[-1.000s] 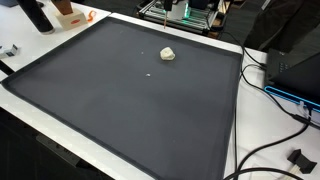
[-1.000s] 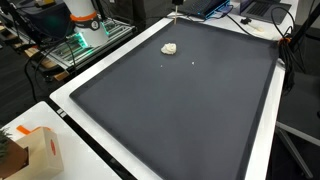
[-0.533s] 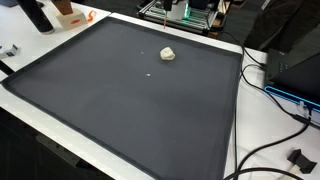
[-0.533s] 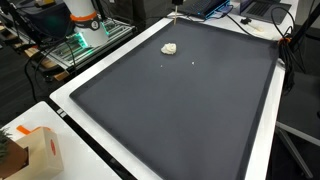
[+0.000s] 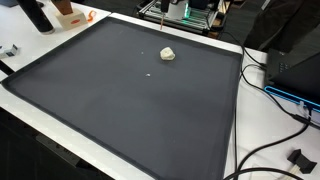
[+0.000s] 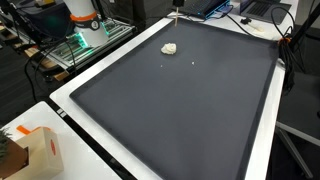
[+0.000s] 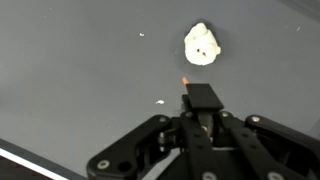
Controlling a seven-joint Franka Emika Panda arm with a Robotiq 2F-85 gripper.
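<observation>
So, pincer (image 7: 200, 95): it shows in the wrist view and both exterior views, hanging above the mat. Its jaws look clenched on a thin stick. I can make out little of it except a tiny orange fleck (image 7: 186, 75) at the tip, and I cannot tell what that is.
Lump (image 7: 202, 44): a pale, crumpled-looking bit lying on the mat just ahead of the pincer's tip, apart from it. In both exterior views the lump (image 5: 168, 54) sits close to the mat's far edge.
Specks (image 7: 160, 101): white crumbs on the mat. One is just beside the pincer's tip and the other lies further out, level with the lump.
Mat (image 5: 120, 110): a dark sheet covering nearly the whole top, with a white table rim (image 6: 70, 100) showing around it.
Progress: barely begun, by my reckoning. The pincer is over the lump's part of the mat, but the closing-in looks unfinished. The lump is not touched, gripped or lifted, so the handling of the lump itself is all left.
Count: one pincer, one lump, one mat. There are two specks in the wrist view and one in each exterior view. One cardboard box (image 6: 40, 150) stands off the mat's near corner, and several cables (image 5: 275, 95) trail off the mat's side edge.
</observation>
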